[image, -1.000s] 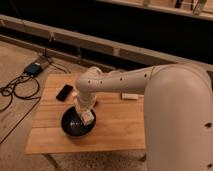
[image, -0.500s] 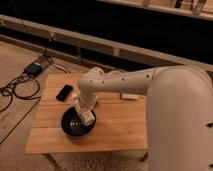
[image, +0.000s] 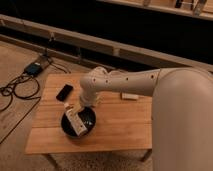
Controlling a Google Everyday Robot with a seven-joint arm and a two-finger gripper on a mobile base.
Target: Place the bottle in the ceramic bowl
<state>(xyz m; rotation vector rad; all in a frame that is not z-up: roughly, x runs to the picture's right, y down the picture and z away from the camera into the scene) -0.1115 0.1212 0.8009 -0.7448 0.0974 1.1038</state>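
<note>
I see the bowl (image: 78, 123) on the table (image: 120, 125), near the front edge, toward the left corner. The bottle (image: 75, 119) lies tilted inside it, cap end up over the bowl's back-left rim, base down toward the front rim. My arm (image: 125, 82) reaches in from the right and bends down over the bowl; the tool (image: 85, 114) sits just right of the bottle, right beside it, over the bowl's back half. The tool is open. A black slab (image: 64, 92) lies near the table's left edge, behind the bowl. A white block (image: 129, 96) lies toward the back edge, partly under the arm.
</note>
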